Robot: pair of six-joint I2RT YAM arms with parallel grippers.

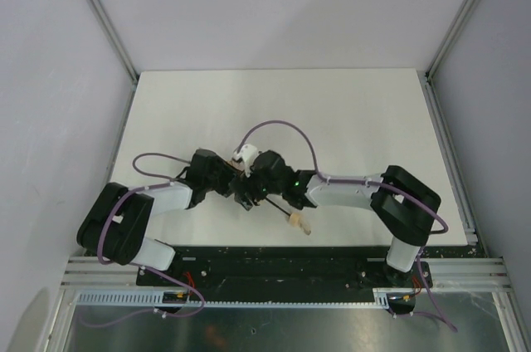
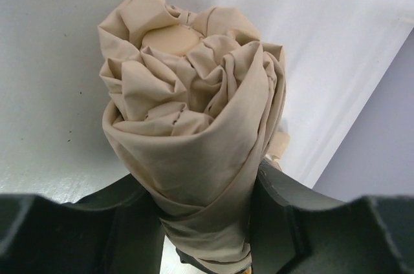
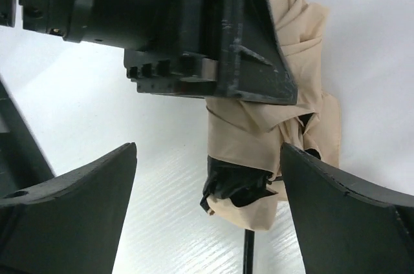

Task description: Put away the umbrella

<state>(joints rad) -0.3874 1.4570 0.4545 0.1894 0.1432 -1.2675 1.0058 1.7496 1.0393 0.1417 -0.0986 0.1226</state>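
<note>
Closest to the left wrist lens: dark fingers (image 2: pixel 97 222) of the left gripper (image 2: pixel 207 229), clamped on either side of the umbrella (image 2: pixel 194 125). Pale beige canopy (image 2: pixel 187 80) bunched into a loose, crumpled roll, pointing away from the lens.

Closest to the right wrist lens: fingers (image 3: pixel 77 203) of the right gripper (image 3: pixel 208 177), spread wide, holding nothing, one on each side of the canopy's lower end. Right-hand finger just beside the fabric or brushing it; impossible to tell which.

From above: both grippers meeting near the middle of the white surface (image 1: pixel 348 111), with the umbrella between them, slightly left of centre. Thin black shaft (image 1: pixel 280 212) running nearer and to the right, ending in a small tan handle (image 1: pixel 299 222) toward the near edge.

Progress, as a judgement: roughly midway.
- Done: canopy collapsed and gathered.
- Left to do: folds loose, with no strap visibly fastened round them.
- Shaft apparently not pushed in, going by the bare black length showing.
- No sleeve, bag or storage spot visible anywhere.

Count: one umbrella, one shaft, one handle, one left arm (image 1: pixel 158 198), one right arm (image 1: pixel 348 190), two pairs of fingers.
</note>
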